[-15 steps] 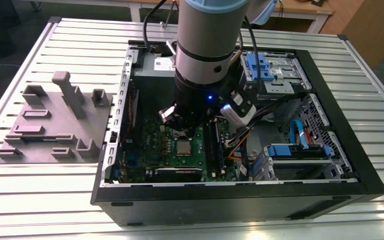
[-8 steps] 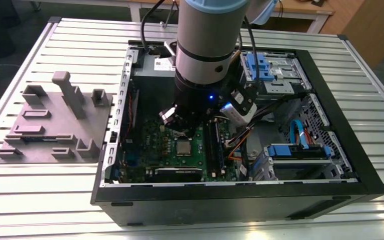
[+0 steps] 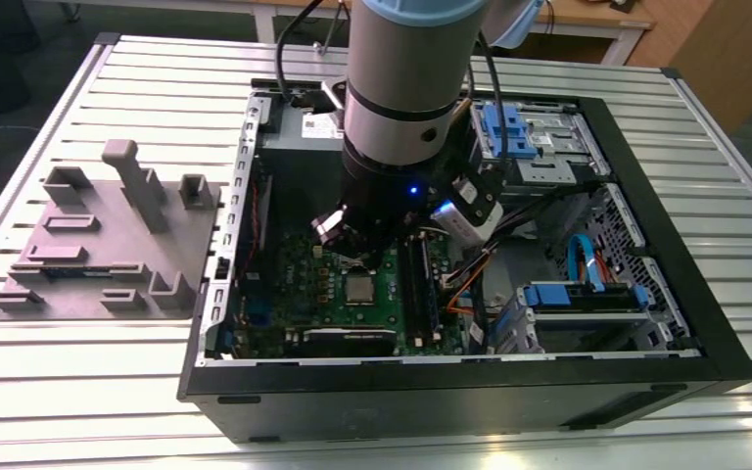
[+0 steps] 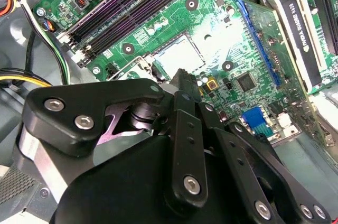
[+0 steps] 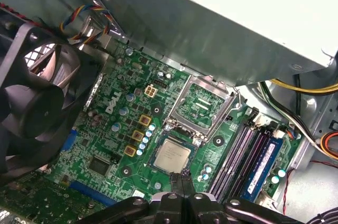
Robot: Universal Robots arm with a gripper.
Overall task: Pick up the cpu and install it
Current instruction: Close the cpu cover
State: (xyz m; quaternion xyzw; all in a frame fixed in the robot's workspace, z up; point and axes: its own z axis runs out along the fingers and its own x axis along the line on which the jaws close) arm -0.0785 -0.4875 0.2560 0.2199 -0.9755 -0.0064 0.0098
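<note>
Shiny silver cpu (image 5: 172, 156) on a green motherboard (image 5: 113, 129), black gripper (image 5: 182, 182) linkages, black computer case (image 3: 454, 397), blue drive latches (image 3: 507, 132), grey fixture tray (image 3: 102, 245) on a silver ribbed table (image 3: 89, 382)

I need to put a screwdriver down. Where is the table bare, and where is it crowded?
The table is bare below the grey fixture in the exterior view, and at the case's right there. Inside the case it is crowded: the arm by the cpu, cables and drives further right.
</note>
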